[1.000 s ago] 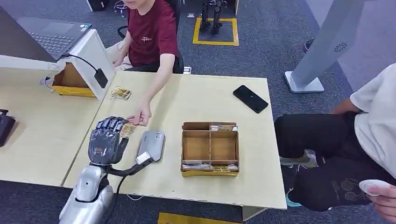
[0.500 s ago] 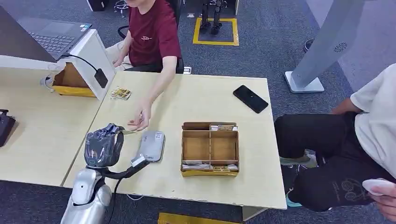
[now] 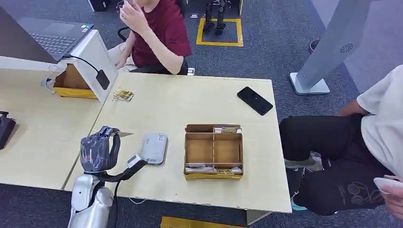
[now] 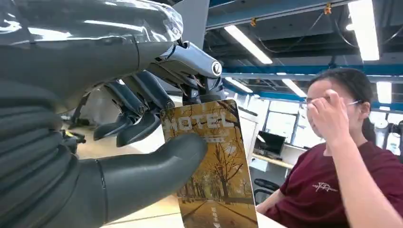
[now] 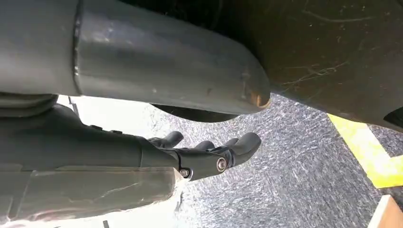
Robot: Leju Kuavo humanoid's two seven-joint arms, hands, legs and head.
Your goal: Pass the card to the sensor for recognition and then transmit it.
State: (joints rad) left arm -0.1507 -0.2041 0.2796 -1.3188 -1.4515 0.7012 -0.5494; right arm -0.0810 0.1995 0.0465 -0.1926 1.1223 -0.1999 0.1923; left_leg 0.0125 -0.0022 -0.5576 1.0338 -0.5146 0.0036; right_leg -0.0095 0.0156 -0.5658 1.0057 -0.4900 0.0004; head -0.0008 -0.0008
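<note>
My left hand (image 3: 98,151) is raised over the table's near left part, left of the grey card sensor (image 3: 154,148). It pinches a hotel card (image 4: 214,166) with an autumn-tree picture between thumb and fingers; from the head view the card (image 3: 124,134) shows edge-on at the fingertips. My left hand (image 4: 119,142) fills the near side of the left wrist view. My right hand (image 5: 204,154) hangs over the grey carpet with fingers loosely apart and nothing in it.
A divided cardboard box (image 3: 214,151) with cards stands right of the sensor. A small pile of cards (image 3: 122,95) and a black phone (image 3: 255,100) lie farther back. A person in a red shirt (image 3: 157,35) sits across the table; another person (image 3: 361,142) sits at the right.
The person in red let go of the card and drew the hand back up to the face. My left hand now holds the card alone and has moved slightly left and toward me.
</note>
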